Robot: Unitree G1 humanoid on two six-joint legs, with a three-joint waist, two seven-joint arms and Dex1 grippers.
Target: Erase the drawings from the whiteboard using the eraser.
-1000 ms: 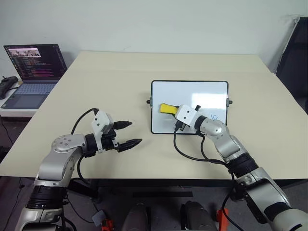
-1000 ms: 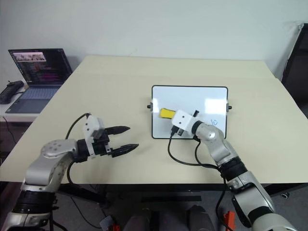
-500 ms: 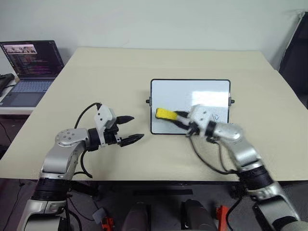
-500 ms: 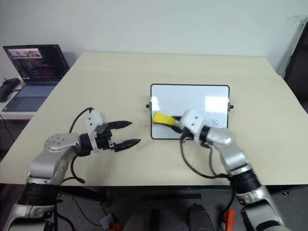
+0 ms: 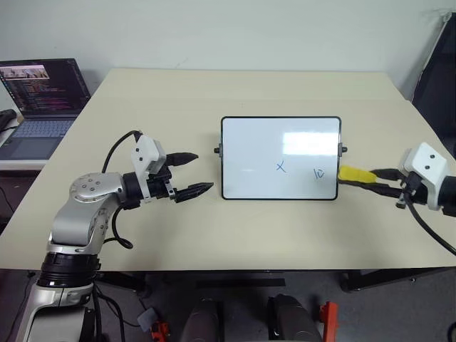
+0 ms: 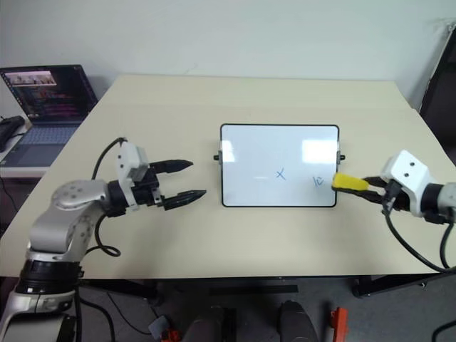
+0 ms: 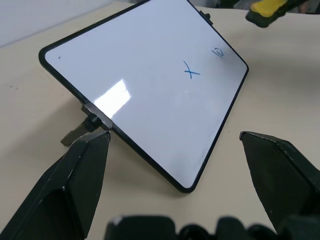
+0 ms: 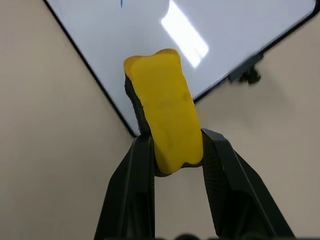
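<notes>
Eraser [image 5: 355,174] clamped in the right pincer [image 5: 375,178], off the whiteboard's [image 5: 280,157] right edge over the counter [image 5: 214,100].
Head views show the yellow block lying almost level, long axis running from the pincer toward the board, free end just beside the frame's lower right corner. The right wrist view adds a dark underside beneath the yellow and both fingers [image 8: 129,185] pressed on its sides. The left pincer [image 5: 192,174] hovers with fingers apart, left of the board; its wrist view looks across the board, where an x [image 7: 190,71] and a small "10"-like mark [image 7: 218,51] sit, the eraser beyond them.
</notes>
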